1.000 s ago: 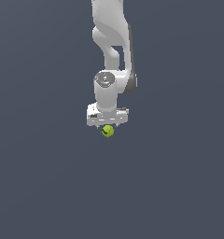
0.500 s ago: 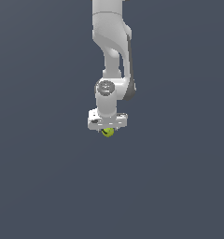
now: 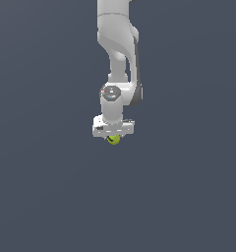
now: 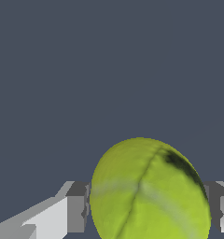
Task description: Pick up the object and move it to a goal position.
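Observation:
The small yellow-green ball with a dark mark rests on the surface just under the white gripper in the middle of the exterior view. The gripper is shut on it and points straight down from the arm. In the wrist view the ball fills the space between the two grey fingers, which press on both of its sides. The dark streak shows on the ball's upper side. No goal marker is in view.
The white arm comes down from the top edge of the exterior view. A plain dark grey surface lies all around; no other objects show.
The gripper has lowered a little. The fingers have just closed on the ball.

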{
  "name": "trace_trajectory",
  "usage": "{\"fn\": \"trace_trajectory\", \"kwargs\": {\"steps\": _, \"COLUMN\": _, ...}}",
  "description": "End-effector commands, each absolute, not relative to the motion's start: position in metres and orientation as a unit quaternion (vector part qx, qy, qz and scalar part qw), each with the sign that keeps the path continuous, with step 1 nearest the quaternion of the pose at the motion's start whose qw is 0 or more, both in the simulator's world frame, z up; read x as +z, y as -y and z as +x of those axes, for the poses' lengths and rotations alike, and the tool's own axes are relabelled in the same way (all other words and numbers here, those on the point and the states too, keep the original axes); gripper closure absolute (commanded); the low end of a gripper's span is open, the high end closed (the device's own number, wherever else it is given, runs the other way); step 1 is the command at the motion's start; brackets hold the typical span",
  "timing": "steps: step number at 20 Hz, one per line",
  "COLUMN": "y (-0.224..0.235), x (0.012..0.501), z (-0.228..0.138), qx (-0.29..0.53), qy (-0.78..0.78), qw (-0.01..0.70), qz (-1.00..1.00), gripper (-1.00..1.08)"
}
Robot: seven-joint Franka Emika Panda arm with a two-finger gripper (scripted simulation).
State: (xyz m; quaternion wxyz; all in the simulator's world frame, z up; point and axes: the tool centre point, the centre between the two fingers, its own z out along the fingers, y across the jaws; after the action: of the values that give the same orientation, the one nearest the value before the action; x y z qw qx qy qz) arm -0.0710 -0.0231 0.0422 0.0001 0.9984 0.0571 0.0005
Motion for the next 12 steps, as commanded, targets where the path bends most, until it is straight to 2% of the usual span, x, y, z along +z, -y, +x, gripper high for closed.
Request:
{"fn": "trace_trajectory", "kwargs": {"steps": 1, "y": 0.023, "x": 0.041, "z": -0.071, "qx": 0.000, "qy": -0.057, "qw": 0.000, "qz": 0.998, "gripper": 1.08}}
{"fn": "trace_trajectory", "kwargs": {"steps": 12, "y": 0.008, "x": 0.058, "z": -0.051, "qx": 0.000, "qy": -0.057, "qw": 0.000, "qz": 0.998, "gripper": 1.08}}
